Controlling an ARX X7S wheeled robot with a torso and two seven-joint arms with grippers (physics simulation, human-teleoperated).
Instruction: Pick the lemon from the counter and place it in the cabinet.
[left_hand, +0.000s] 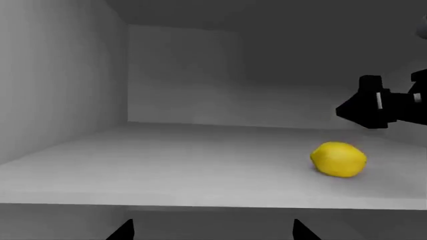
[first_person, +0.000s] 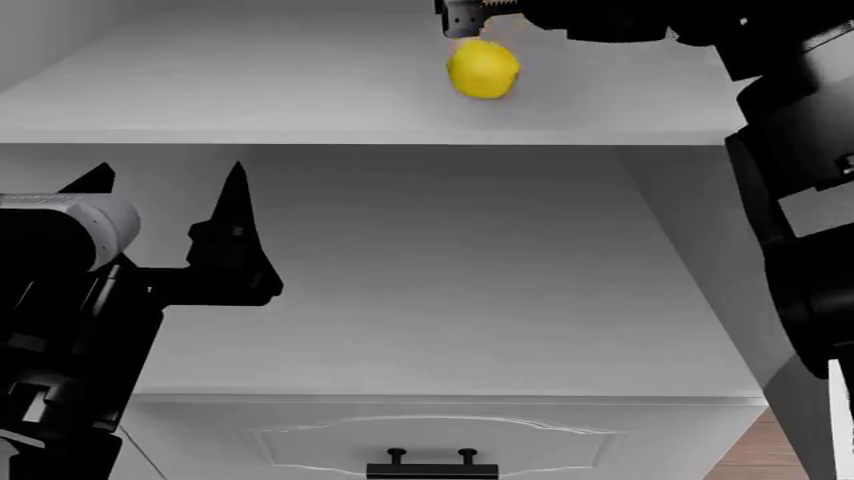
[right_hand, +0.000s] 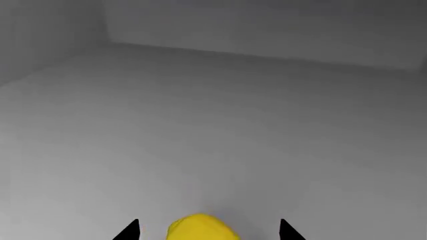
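The yellow lemon (first_person: 483, 68) rests on the cabinet's upper shelf (first_person: 240, 95); it also shows in the left wrist view as the lemon (left_hand: 338, 159). My right gripper (first_person: 467, 15) hangs just above and behind it. In the right wrist view the right gripper (right_hand: 209, 231) is open, and the lemon (right_hand: 202, 229) sits between its fingertips with a gap on each side. My left gripper (first_person: 167, 195) stands open and holds nothing, lower down in front of the shelf's edge; its fingertips (left_hand: 124, 231) point at the shelf front. The counter is out of view.
A second cabinet shelf (first_person: 441, 300) lies below, bounded by a smooth side wall (first_person: 694, 260). Under it is a drawer with a black handle (first_person: 430, 462). Brown floor (first_person: 767, 450) shows at the lower right. The upper compartment's back wall (left_hand: 187, 75) and side wall (left_hand: 60, 75) close it in.
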